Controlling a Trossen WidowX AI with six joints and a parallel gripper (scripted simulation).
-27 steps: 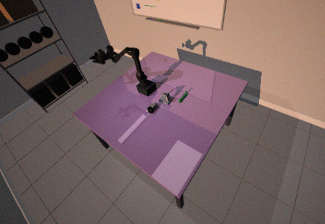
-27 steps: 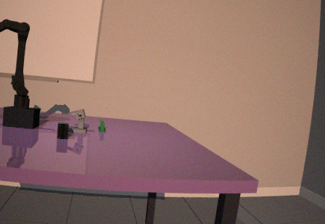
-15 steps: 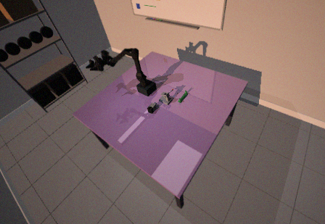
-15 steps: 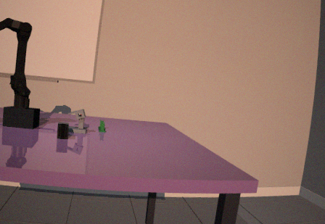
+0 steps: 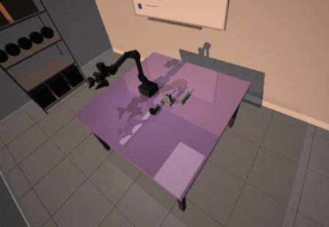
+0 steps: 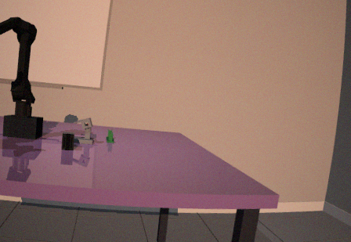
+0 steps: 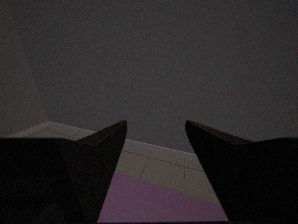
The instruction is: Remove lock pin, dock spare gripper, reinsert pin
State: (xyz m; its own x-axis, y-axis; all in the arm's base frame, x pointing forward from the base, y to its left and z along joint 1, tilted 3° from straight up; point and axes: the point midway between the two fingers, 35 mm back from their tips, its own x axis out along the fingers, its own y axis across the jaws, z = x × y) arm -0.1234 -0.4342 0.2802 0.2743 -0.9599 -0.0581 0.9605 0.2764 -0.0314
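The small grey mount with its socket stands on the purple table, just right of the arm's base. The spare gripper, a short black piece, lies in front of the mount. A green piece lies on the table to the right of the mount, apart from it. My gripper is open and empty. It reaches out past the table's left edge, far from all three parts. In the wrist view it faces the dark wall and the floor.
A dark shelf unit with black items stands close to the left of the gripper. A whiteboard hangs on the back wall. A pale rectangle marks the table's near corner.
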